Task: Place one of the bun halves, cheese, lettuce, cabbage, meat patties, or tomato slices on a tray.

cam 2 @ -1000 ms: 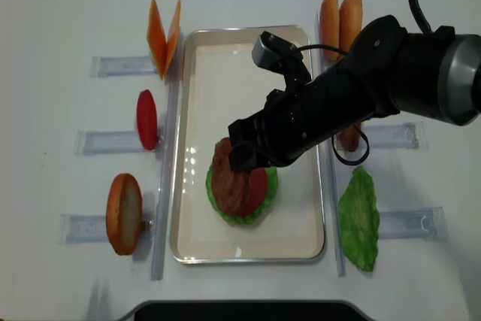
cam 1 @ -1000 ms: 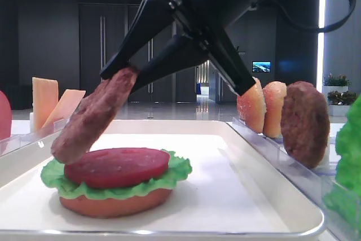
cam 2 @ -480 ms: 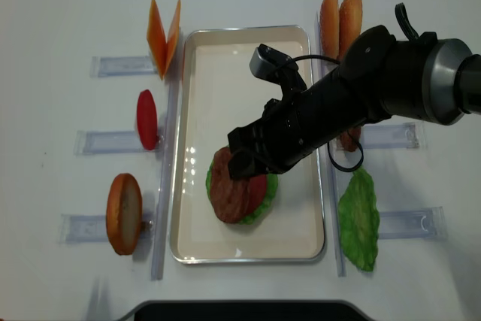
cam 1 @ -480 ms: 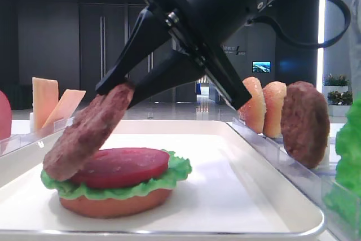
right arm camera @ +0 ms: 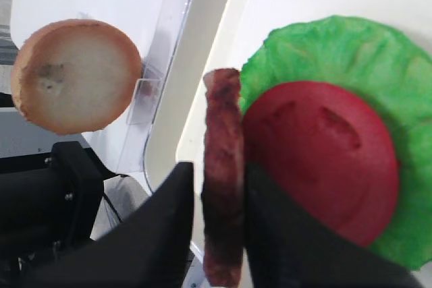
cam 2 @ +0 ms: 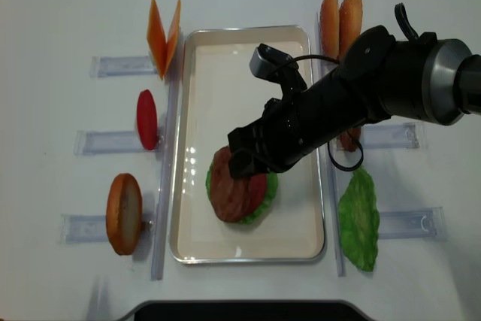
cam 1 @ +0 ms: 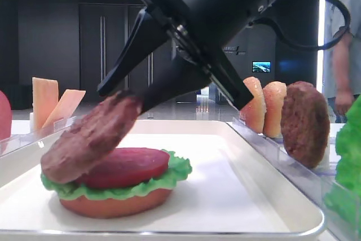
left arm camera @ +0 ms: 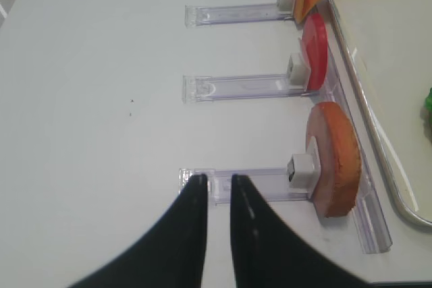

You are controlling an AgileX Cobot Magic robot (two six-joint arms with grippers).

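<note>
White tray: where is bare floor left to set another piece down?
The white rectangular tray is bare at its far end, between the orange cheese slices and tan bun halves, under the arm. Crowded near end: the green lettuce stack and tilted brown patty.

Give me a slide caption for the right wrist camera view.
Right gripper holds a meat patty on edge beside the tomato slice and lettuce.

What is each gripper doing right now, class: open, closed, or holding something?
Left gripper: shut, holding nothing.
Right gripper: fingers either side of a meat patty tilted over the tomato slice; gripping or releasing cannot be told.
</note>
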